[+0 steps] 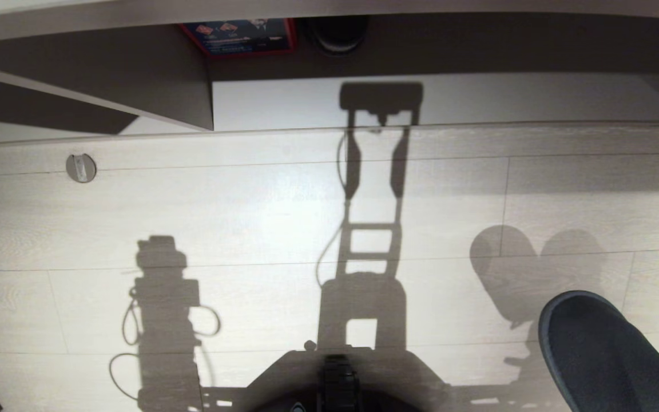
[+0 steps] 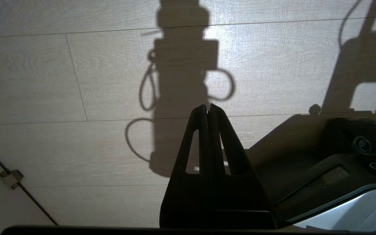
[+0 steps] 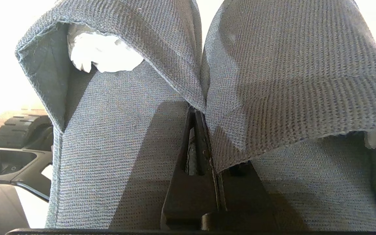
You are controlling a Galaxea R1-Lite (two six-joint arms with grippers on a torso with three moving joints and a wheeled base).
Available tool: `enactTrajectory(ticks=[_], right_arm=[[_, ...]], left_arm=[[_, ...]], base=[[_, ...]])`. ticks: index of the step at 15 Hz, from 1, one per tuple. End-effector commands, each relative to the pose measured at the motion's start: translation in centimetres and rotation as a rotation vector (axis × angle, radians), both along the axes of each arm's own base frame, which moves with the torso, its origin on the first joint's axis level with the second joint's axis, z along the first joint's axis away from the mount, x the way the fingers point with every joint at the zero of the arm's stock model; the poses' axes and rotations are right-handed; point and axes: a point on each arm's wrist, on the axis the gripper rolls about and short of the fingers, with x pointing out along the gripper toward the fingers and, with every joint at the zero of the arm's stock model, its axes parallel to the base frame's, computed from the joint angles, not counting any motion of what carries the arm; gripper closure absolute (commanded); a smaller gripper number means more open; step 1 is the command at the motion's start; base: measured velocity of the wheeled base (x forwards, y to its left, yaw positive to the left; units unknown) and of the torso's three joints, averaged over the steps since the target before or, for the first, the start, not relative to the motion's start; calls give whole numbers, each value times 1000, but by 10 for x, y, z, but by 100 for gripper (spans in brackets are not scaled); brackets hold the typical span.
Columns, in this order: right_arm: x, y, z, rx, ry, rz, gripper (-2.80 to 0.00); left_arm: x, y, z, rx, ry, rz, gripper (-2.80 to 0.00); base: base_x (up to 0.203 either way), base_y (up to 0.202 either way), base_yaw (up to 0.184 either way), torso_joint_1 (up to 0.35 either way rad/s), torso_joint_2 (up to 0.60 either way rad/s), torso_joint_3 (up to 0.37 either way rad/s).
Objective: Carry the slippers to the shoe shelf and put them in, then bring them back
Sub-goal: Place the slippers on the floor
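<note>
Both slippers [image 3: 181, 107] hang from my right gripper [image 3: 198, 112], whose jaws are pinched together on the inner edges of the two fabric uppers, one slipper on each side of the fingers, white stuffing [image 3: 104, 58] showing inside one toe cap. From my head camera I see their dark toes [image 1: 598, 349] over the pale wood floor [image 1: 284, 217], with the shoe shelf [image 1: 364, 97] well ahead of the gripper. My left gripper [image 2: 207, 109] hangs above the floor with its jaws pressed together and holding nothing.
</note>
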Motion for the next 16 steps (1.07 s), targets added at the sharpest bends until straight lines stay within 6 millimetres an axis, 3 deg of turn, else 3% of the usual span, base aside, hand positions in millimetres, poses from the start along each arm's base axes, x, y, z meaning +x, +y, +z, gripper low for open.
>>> enactTrajectory(ticks=[1, 10, 16], right_arm=[[0, 0, 0, -1, 3, 1, 0], [0, 0, 0, -1, 3, 0, 0], [0, 0, 0, -1, 3, 1, 0]], left_arm=[[0, 0, 0, 0, -1, 1, 0], [0, 0, 0, -1, 0, 1, 0], [0, 0, 0, -1, 0, 1, 0]], base=[[0, 0, 0, 0, 0, 0], [0, 0, 0, 0, 0, 0], [0, 0, 0, 0, 3, 156]])
